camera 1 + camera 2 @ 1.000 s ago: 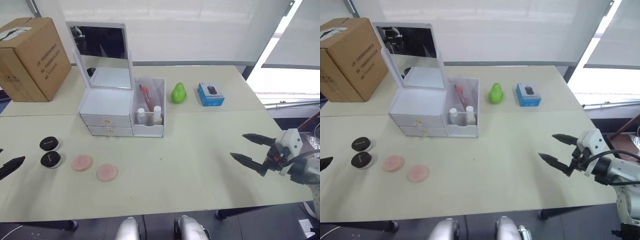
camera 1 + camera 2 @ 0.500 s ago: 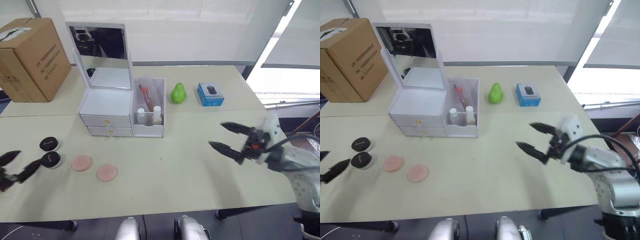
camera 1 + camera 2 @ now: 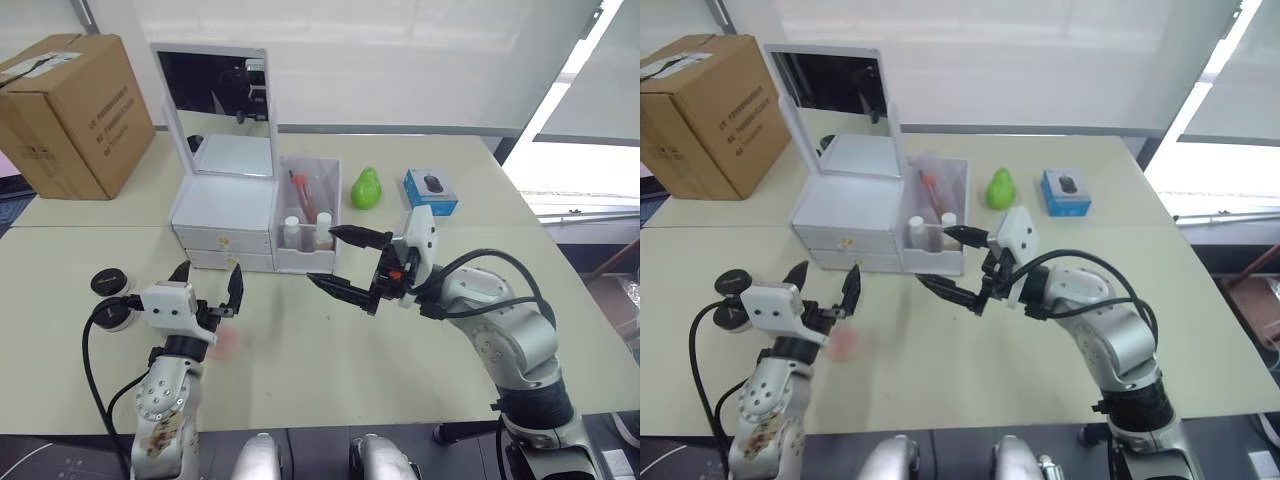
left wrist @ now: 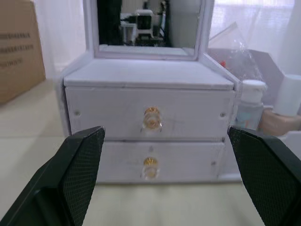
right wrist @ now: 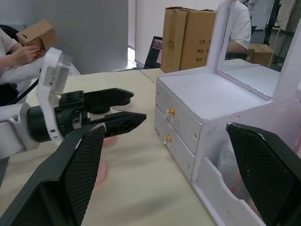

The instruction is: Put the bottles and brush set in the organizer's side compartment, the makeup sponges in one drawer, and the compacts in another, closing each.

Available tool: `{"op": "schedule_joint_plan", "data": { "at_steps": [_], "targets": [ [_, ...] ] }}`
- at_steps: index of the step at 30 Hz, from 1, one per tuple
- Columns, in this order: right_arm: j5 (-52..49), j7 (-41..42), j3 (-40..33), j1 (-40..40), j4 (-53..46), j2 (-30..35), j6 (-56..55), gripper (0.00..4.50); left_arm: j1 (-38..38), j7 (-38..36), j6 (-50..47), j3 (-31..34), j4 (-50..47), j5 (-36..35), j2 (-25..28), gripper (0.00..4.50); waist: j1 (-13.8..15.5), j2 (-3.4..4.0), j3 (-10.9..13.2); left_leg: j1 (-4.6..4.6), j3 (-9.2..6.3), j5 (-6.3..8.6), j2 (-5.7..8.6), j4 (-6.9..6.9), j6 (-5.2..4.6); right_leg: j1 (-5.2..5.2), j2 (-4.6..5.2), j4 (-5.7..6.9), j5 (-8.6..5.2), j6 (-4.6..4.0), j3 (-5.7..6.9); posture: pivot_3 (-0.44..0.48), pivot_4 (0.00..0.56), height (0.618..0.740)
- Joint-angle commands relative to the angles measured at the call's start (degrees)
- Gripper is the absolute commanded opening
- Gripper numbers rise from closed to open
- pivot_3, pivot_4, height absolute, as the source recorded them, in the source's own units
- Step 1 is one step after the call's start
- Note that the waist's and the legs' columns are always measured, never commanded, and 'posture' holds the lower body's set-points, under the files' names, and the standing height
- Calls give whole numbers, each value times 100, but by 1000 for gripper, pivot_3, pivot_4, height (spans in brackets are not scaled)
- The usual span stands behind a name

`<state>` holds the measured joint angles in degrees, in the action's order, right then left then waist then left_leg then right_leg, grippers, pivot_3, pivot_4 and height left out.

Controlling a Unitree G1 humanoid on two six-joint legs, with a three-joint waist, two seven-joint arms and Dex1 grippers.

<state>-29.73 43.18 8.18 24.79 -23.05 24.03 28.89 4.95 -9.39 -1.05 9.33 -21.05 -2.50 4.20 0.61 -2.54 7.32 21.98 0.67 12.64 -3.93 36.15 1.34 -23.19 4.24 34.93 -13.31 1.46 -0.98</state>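
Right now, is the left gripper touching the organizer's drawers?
Apart. The left wrist view shows the left gripper open, facing the organizer, with bare table between fingertips and drawer fronts.

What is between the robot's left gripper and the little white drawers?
Nothing: in the left wrist view only bare table lies between the open left gripper and the two closed drawers.
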Motion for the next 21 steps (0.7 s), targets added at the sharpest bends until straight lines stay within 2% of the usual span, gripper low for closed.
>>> {"op": "schedule_joint_plan", "data": {
  "at_steps": [1, 4, 15, 18, 21],
  "targets": [
    [191, 119, 53, 154, 10, -14, -337, 4454, -371, 369, 399, 29, 477, 215, -8, 4500, -1, 1, 0, 0, -4, 0, 1, -1, 0, 0, -2, -1, 2, 4, 0, 0, 150, 728],
    [297, 153, 70, 187, 108, -11, -393, 4454, -661, 407, 496, 66, 846, 156, 78, 4500, 0, 1, 0, 3, -15, 0, 3, 2, 0, 0, -5, -1, 4, 7, 2, 0, 150, 728],
    [397, 36, 87, 65, 11, -21, -260, 4454, -929, 271, 545, 31, 1171, -71, 284, 4500, 8, 2, 1, 2, -17, 0, 4, 2, 0, 1, -2, -1, 3, 5, 6, 0, 150, 728],
    [387, -6, 67, 36, -20, -20, -272, 4500, -1031, 251, 522, -7, 1264, -130, 276, 3964, 7, 2, 1, 3, -17, 0, 4, 3, 0, 1, -2, -1, 4, 7, 6, 0, 150, 728],
    [395, -40, 58, 28, -34, -27, -286, 4500, -1107, 249, 481, -43, 1335, -153, 263, 3035, 7, 2, 1, 2, -17, 0, 4, 2, 0, 2, -2, 0, 5, 7, 6, 0, 150, 728]
  ]
}}
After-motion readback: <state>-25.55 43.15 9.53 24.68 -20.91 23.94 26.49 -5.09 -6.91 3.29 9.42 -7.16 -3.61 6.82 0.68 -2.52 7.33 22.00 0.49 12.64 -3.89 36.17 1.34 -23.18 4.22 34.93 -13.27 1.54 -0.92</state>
